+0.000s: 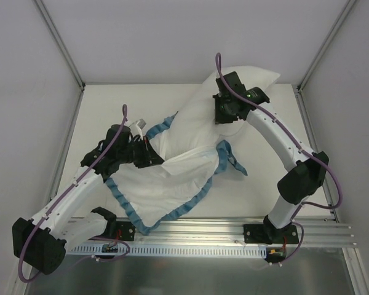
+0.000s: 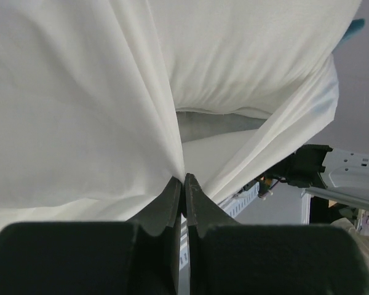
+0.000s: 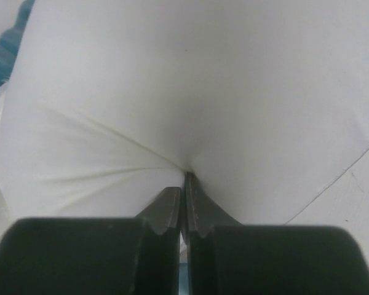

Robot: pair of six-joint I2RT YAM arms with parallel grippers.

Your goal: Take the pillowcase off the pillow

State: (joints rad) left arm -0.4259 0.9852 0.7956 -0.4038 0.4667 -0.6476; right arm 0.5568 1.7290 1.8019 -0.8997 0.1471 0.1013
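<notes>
Teal-frilled pillowcase (image 1: pixel 150 190), white side out, lies crumpled, partly off the plump white pillow (image 1: pixel 200 120).

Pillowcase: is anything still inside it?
The pillow mostly sticks out the far side, pinched by the right gripper. Its near end goes under the pillowcase cloth held by the left gripper; how deep is hidden.

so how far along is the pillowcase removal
Mostly done: the pillowcase lies white side out, teal frill showing, with most of the pillow bare beyond it. In hand: the left gripper pinches the pillowcase and the right gripper pinches the pillow. Left: the pillow's near end seems to sit in the pillowcase's mouth.
</notes>
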